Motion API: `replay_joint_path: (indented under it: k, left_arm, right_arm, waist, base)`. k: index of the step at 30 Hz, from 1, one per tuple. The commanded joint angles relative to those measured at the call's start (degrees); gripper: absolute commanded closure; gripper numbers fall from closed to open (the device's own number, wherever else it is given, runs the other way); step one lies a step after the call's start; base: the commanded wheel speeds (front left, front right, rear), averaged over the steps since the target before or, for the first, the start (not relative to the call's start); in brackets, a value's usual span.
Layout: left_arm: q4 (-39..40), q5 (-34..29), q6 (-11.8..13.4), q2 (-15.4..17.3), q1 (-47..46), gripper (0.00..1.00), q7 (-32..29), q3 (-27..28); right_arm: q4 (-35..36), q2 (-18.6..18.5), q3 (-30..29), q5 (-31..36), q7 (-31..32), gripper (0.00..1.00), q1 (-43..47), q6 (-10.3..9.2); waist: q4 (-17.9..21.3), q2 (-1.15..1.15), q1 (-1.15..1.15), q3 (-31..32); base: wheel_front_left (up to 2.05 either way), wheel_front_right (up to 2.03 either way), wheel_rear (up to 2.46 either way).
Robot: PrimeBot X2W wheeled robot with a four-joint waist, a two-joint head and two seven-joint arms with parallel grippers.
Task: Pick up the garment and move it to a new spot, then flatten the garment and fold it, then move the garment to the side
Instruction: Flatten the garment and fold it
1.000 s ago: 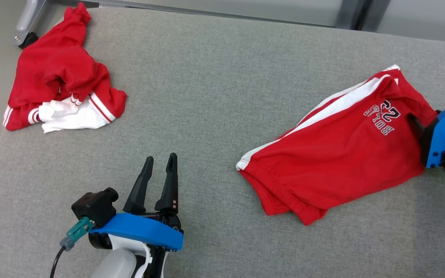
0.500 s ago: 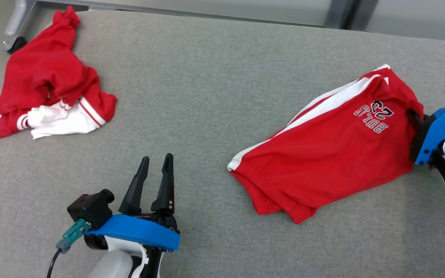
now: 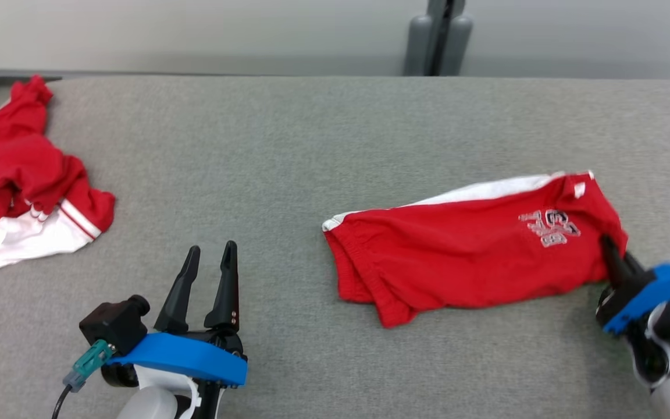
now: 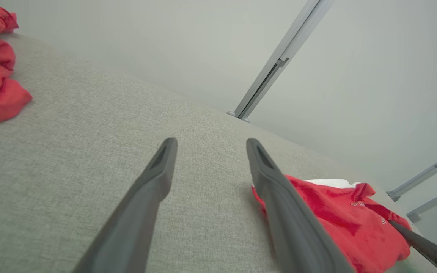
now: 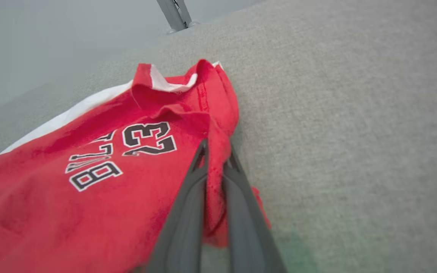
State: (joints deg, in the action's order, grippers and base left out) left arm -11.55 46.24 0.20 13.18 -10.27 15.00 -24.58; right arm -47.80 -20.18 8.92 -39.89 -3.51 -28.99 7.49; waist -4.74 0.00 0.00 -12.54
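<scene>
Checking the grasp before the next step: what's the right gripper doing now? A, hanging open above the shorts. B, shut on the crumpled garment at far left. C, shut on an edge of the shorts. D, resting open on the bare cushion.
C: the right wrist view shows the right gripper shut, with a fold of the shorts pinched in it.

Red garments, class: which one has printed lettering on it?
The red shorts, pinched by the right gripper, bear a 23 print; the crumpled red-and-white garment at the left shows stripes.
</scene>
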Motion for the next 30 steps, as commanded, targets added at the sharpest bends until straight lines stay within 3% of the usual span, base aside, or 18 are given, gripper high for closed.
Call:
replay_joint_path:
  k: [1, 7, 13, 24, 30]
  left_arm:
    - [-0.02, -0.67, -0.08, 0.64, 0.39, 0.0, 0.16, 0.24]
    - [0.05, -1.87, 0.93, 1.86, 2.08, 0.0, 0.16, 0.22]
    - [0.21, -3.09, 1.81, 1.8, 3.4, 0.0, 0.2, 0.43]
    - [-0.32, -4.14, 1.5, 0.95, 2.59, 0.0, 0.22, -0.34]
    - [-0.87, -3.84, 1.22, 0.35, 2.34, 0.0, 0.23, -0.27]
  right_arm:
    - [0.55, 0.55, -0.57, -0.23, -1.07, 1.0, 2.16, 0.0]
    - [4.38, 5.64, -4.15, 0.44, -6.58, 1.0, 10.67, 0.0]
    - [7.28, 9.47, -7.41, 3.77, -8.04, 1.0, 13.8, 0.0]
    - [10.08, 9.71, -12.28, 11.31, -5.08, 1.0, 10.19, 0.0]
    - [14.07, 13.24, -8.13, 15.24, -2.21, 1.0, 5.7, 0.0]
  waist:
    - [1.95, 0.0, 0.0, 1.91]
    - [4.5, 0.0, 0.0, 4.17]
    - [5.61, 0.0, 0.0, 4.95]
    - [3.89, 0.0, 0.0, 4.45]
    - [2.68, 0.0, 0.0, 4.68]
  base:
    - [0.0, 0.0, 0.0]
    - [0.0, 0.0, 0.0]
    - [0.0, 0.0, 0.0]
    - [0.0, 0.0, 0.0]
    - [0.0, 0.0, 0.0]
